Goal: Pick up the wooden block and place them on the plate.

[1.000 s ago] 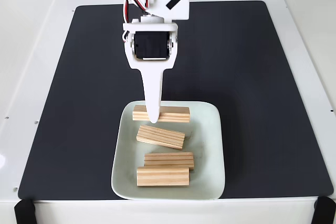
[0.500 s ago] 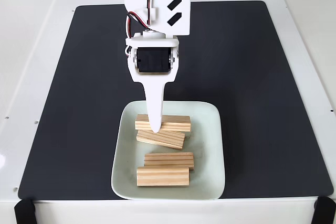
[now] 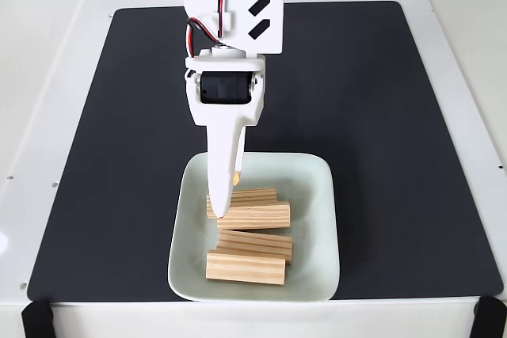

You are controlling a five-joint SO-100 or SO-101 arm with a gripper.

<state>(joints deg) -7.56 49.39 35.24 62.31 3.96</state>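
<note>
Four wooden blocks (image 3: 252, 217) lie on my plate (image 3: 317, 219); the gripper (image 3: 223, 213) is open beside the top one.

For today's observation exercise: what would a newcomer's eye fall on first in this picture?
The white gripper reaches down from the top centre into the plate, its tip among the wooden blocks. The blocks lie bunched in the plate, near the front edge of the black mat.

Light-wood blocks (image 3: 253, 216) on pale mint plate (image 3: 317, 219), black mat (image 3: 356, 100), white gripper (image 3: 222, 213)
</note>
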